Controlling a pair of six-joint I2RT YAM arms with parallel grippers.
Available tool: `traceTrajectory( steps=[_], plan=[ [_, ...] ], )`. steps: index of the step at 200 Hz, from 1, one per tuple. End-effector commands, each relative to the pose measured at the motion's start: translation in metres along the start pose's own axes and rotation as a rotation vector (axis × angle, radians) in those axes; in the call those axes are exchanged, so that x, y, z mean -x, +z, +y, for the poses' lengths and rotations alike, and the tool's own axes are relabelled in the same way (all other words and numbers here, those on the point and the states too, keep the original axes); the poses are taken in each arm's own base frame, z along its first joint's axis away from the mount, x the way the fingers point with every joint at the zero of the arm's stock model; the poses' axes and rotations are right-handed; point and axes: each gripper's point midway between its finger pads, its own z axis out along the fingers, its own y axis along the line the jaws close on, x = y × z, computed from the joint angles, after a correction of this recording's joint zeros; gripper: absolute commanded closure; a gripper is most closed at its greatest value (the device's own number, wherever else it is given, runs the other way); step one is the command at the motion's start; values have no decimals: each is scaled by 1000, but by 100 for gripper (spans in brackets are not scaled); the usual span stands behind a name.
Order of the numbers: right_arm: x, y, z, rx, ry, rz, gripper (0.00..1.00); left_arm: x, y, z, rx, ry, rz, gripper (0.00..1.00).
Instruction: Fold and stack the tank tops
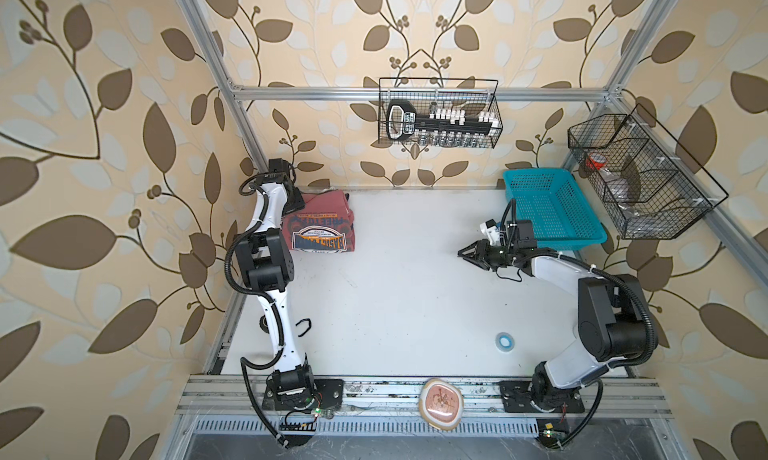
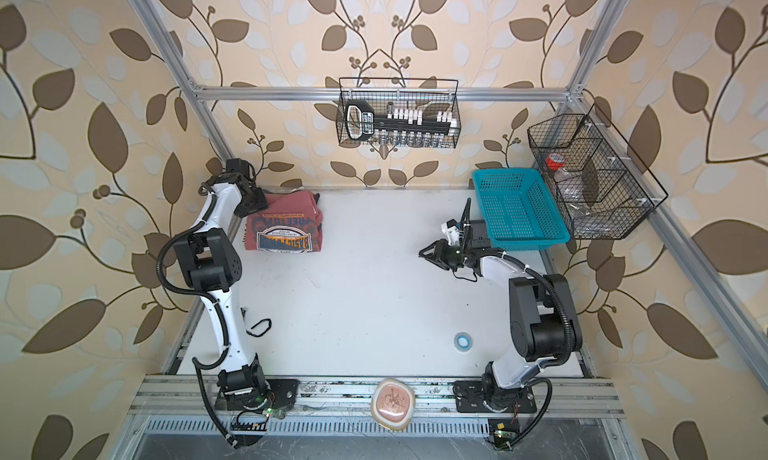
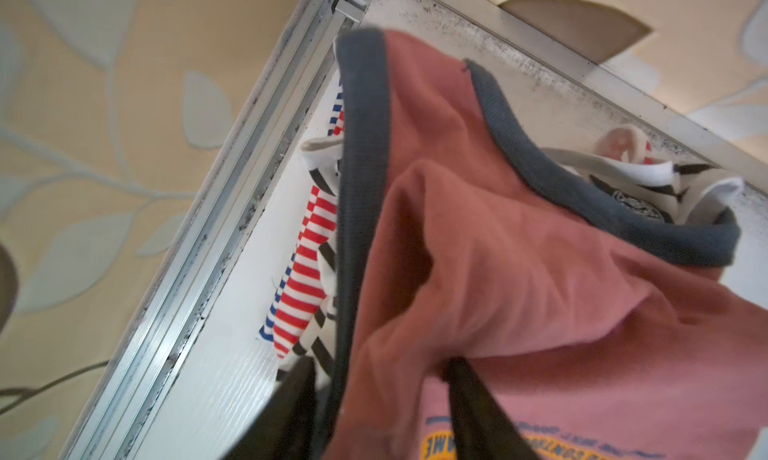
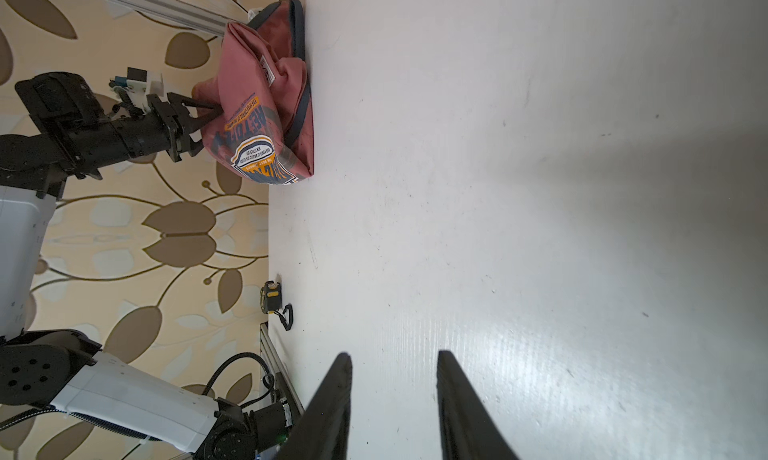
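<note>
- The dusty red cotton tank top with grey-blue trim and an orange-and-blue printed graphic (image 1: 322, 225) lies folded in the far left corner of the white table (image 1: 395, 292), graphic side up.
- The left wrist view shows what lies under it: the red-and-white striped tank top (image 3: 305, 279) and the black-and-white striped tank top (image 3: 320, 346) peek out along its edge. All three are in one pile.
- The left gripper (image 3: 380, 366) is at the pile's wall-side edge. Its fingers are spread, and a loose ridge of red fabric lies between them, not squeezed.
- The right gripper (image 4: 395, 356) hovers well apart, over bare table near the teal plastic basket (image 1: 552, 213). Its fingers are partly spread around nothing.
- The step looks like the release of the last top onto the stack, so the task seems nearly done.
- The next move calls for drawing the left fingers straight back so the trim does not catch and pull the fold open. The rumpled strap end may then need flattening.
- In both top views the red top hides the striped tops, and the wrist housing hides the left fingers.
- The right wrist view alone shows the pile side-on: it bulges rather than lying flat.
</note>
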Motion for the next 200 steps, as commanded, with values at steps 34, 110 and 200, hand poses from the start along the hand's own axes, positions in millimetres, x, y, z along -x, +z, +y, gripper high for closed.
traceTrajectory(
  steps=[34,110,200],
  plan=[
    [-5,-3,4,-25,-9,12,64,42,-20,29,-3,-111,-137,1],
    [0,-33,26,-28,-87,-33,56,74,-136,7,-226,-93,-315,1],
    [26,-133,18,-142,-228,-309,0,-21,-253,-31,-621,85,-488,1]
  ],
)
